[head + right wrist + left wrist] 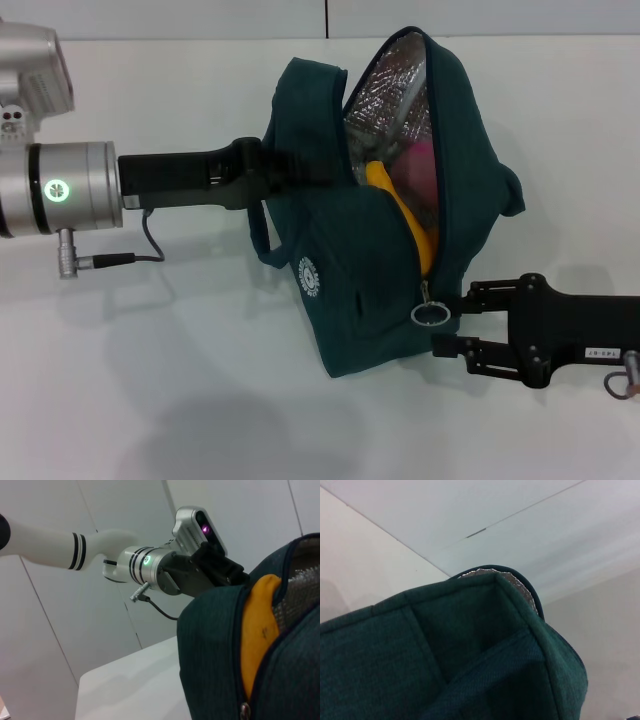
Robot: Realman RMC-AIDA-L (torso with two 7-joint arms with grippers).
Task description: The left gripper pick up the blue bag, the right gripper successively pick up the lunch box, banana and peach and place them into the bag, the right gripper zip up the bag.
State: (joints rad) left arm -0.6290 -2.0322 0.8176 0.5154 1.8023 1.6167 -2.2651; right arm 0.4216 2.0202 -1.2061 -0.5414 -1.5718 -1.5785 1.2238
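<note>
Dark teal fabric bag (385,270) with silver foil lining carries a round white logo (310,278), text unreadable. It stands on the white table (150,400), zip open; yellow banana (405,215) and something pink inside. Left gripper (262,172) fingers clamp its side. Right gripper (452,322) fingers sit parted at the metal zip ring (431,313).

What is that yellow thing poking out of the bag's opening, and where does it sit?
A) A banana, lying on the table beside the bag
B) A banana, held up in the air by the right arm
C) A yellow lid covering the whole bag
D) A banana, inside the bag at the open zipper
D. The banana lies inside the bag, showing through the still-open zipper gap, while the right gripper is down by the zipper pull ring.
</note>
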